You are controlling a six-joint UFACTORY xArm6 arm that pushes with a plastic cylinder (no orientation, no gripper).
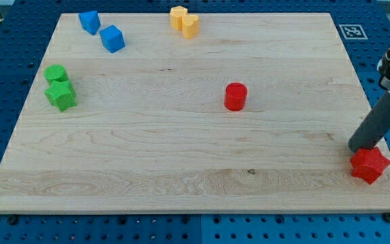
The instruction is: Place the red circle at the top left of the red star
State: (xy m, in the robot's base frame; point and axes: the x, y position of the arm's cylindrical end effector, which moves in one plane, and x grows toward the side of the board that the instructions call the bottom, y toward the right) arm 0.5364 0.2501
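Observation:
The red circle (235, 96) stands on the wooden board (181, 149) a little right of the middle. The red star (370, 165) lies near the board's bottom right corner. My tip (357, 147) rests on the board at the star's upper left edge, touching or almost touching it. The dark rod rises from there up and to the view's right. The red circle is far to the left of and above my tip.
Two blue blocks (89, 22) (112, 38) lie at the top left. Two yellow blocks (179, 16) (190, 25) touch at the top middle. Two green blocks (56, 74) (61, 95) sit together at the left edge. A marker tag (352, 31) sits off the board's top right.

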